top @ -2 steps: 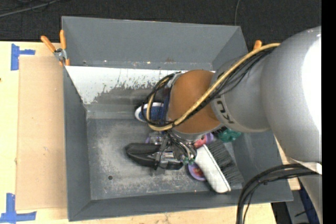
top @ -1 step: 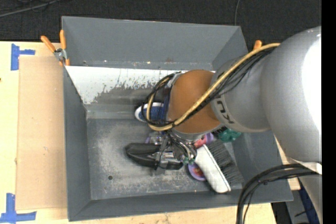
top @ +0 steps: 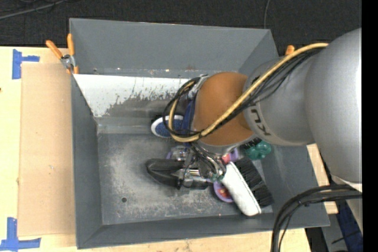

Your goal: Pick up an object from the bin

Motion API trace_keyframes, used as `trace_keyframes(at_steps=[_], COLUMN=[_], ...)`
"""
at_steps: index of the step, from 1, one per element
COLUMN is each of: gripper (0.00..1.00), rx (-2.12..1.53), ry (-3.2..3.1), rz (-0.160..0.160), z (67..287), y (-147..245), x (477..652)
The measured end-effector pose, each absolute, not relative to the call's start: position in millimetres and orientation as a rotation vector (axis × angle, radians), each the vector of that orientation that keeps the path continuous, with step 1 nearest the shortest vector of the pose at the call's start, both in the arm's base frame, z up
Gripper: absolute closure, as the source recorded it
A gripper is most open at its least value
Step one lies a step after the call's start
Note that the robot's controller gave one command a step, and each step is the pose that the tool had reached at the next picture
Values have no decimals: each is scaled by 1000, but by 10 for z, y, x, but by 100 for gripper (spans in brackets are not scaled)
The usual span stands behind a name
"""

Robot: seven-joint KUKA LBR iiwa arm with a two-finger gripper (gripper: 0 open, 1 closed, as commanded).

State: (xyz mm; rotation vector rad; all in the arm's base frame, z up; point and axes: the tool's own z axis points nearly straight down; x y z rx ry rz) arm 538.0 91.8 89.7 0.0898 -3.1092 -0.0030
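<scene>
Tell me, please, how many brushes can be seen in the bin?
1. The white brush with black bristles lies by the bin's lower right corner; the arm could hide others.

Holds a heap right of centre on the bin floor. Sets a brush at its lower right, a curved piece at its left, a round thing above that.
</scene>
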Motion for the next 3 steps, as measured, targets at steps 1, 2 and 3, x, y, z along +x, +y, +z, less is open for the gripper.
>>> trace_keyframes(at_steps=[1,2,3], gripper=[100,100,100], rx=[84,104,49], ry=[-3120,-3106,-3106], rz=[-5,-1,-6], z=[1086,1659,1310], y=[1022,1066,1077], x=[5361,5323,5305])
